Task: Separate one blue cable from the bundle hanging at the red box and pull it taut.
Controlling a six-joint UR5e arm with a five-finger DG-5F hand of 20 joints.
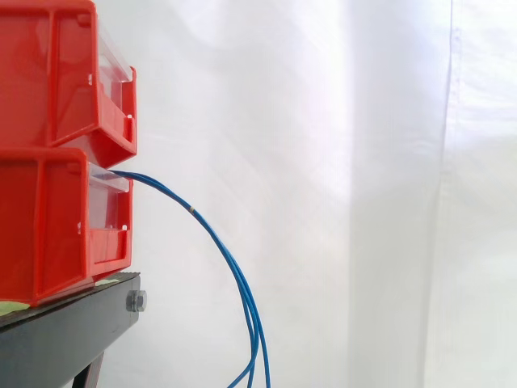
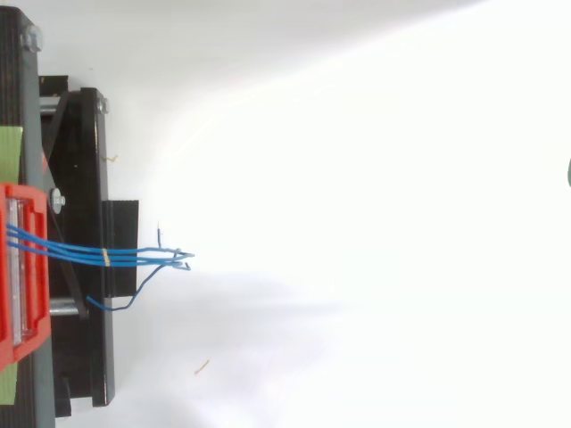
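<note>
Several thin blue cables (image 1: 222,250) leave the front of the lower red bin (image 1: 48,226) and arc down together past the bottom edge of the side view. A small pale tie (image 1: 191,210) binds them near the top of the arc. From above, the same bundle (image 2: 71,252) runs rightward out of the red bin (image 2: 22,267), is tied at a pale band (image 2: 105,257), and fans out slightly at its end (image 2: 183,259). One strand (image 2: 125,301) curls back toward the stand.
A second red bin (image 1: 56,81) sits on top of the lower one, both on a black stand (image 1: 73,323). The black frame (image 2: 85,178) lies under the cables. A white curtain (image 1: 363,202) backs the scene. A dark sliver (image 2: 568,174) touches the top view's right edge.
</note>
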